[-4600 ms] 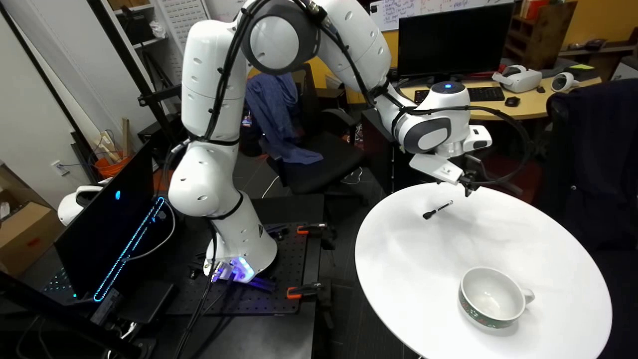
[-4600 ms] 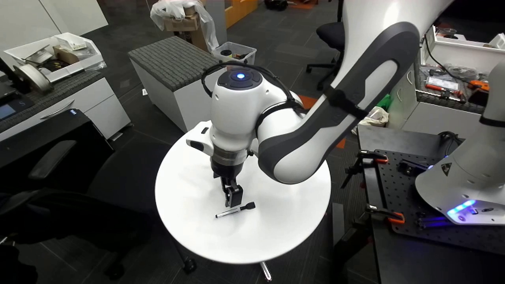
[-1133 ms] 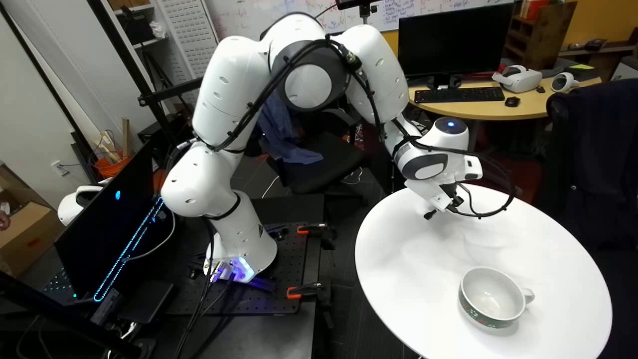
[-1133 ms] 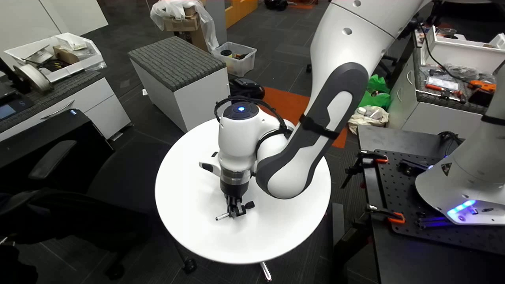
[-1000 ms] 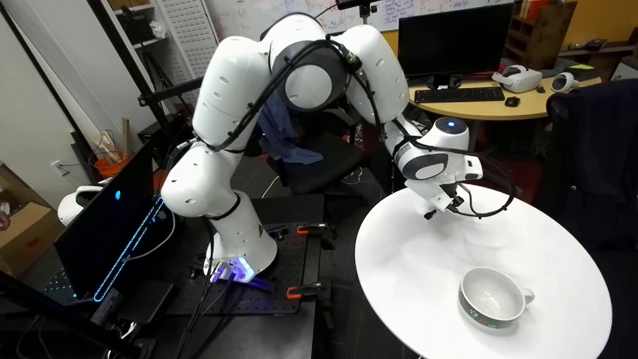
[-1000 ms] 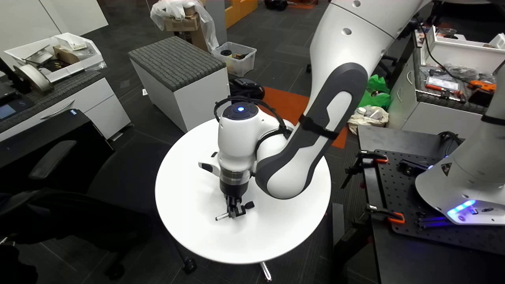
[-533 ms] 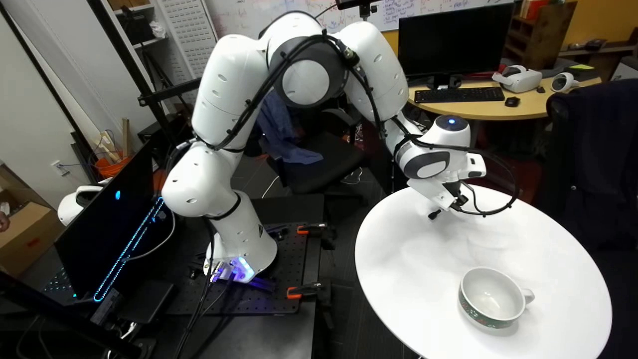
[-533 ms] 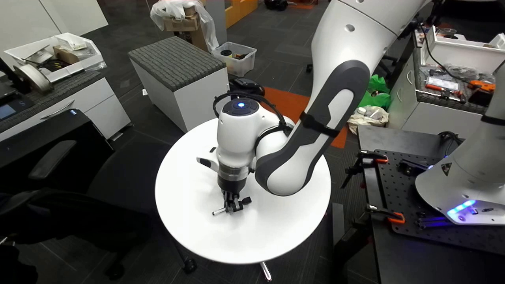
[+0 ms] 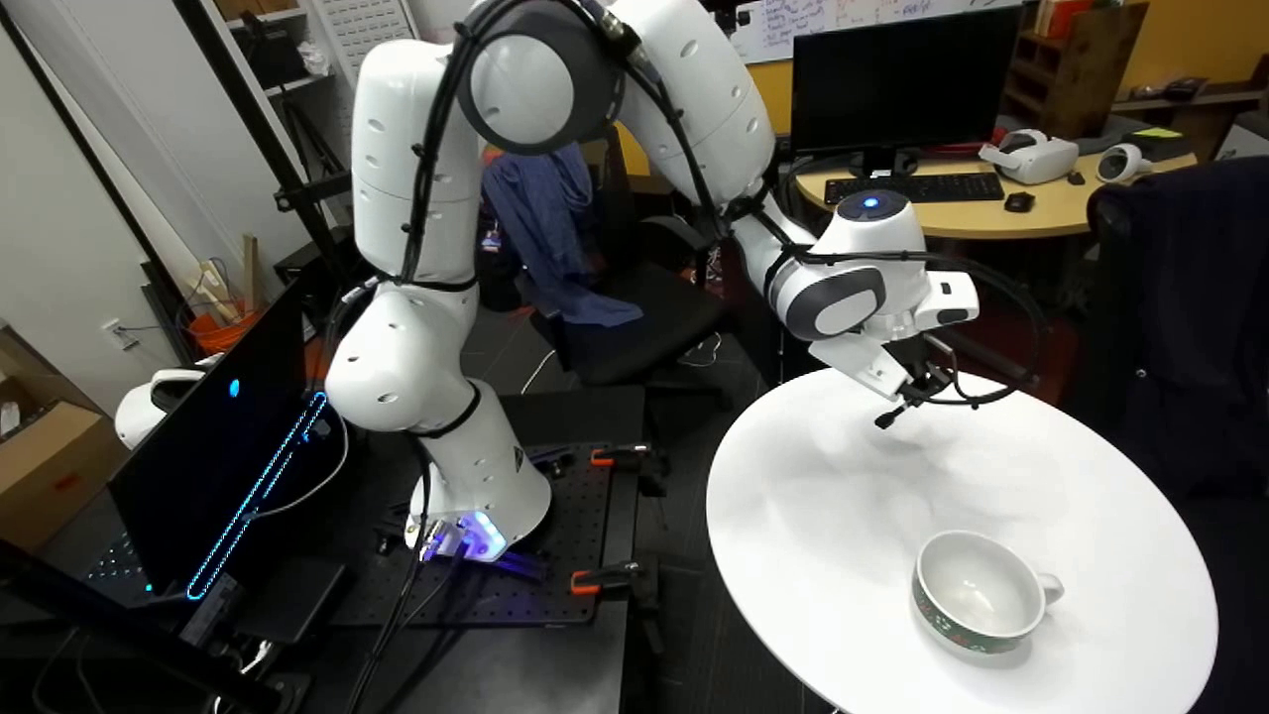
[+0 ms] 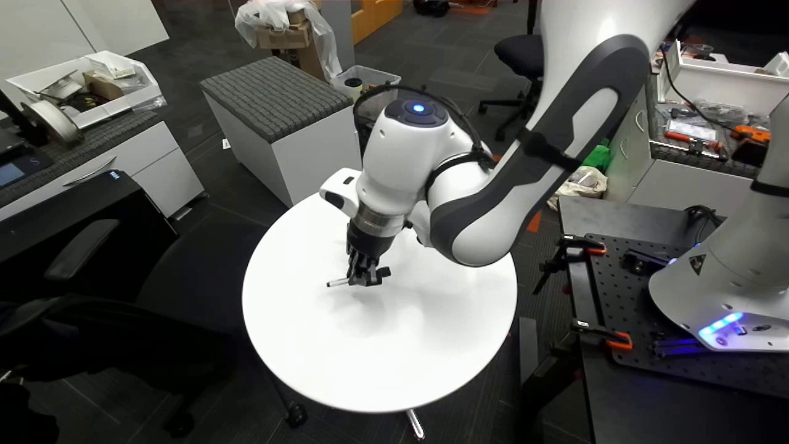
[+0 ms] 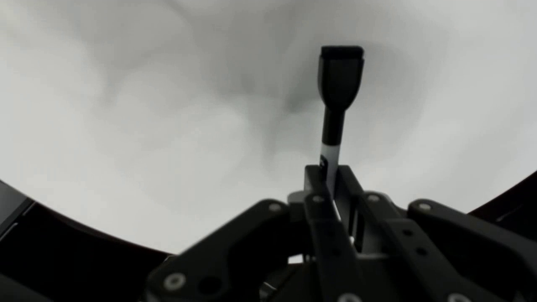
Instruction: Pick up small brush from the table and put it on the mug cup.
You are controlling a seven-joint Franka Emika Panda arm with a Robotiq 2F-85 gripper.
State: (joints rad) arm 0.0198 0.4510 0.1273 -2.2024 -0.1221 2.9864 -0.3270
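Note:
Held above the round white table (image 9: 793, 535) is the small brush (image 11: 340, 79), with a flat black head and a white-and-black handle. My gripper (image 11: 329, 174) is shut on its handle, one finger on each side. In the wrist view the black head points away from the gripper. An exterior view shows the pale handle end (image 10: 337, 282) sticking out on one side of the gripper (image 10: 363, 275) and the head on the opposite side. The mug cup (image 9: 981, 592), white inside with a green patterned base, stands upright on the table, apart from the gripper; the arm hides it in an exterior view.
A black chair (image 9: 1180, 337) stands close to the table's edge. Behind is a wooden desk (image 9: 1051, 218) with a monitor (image 9: 902, 84), keyboard and headset. A grey-topped cabinet (image 10: 277, 92) stands beyond the table. Orange-tipped clamps (image 10: 610, 336) grip the robot's black bench.
Several seconds ago the brush lay on the table under my gripper. Over the last second the gripper, shut on it, has risen off the table and tilted. The mug cup has not moved.

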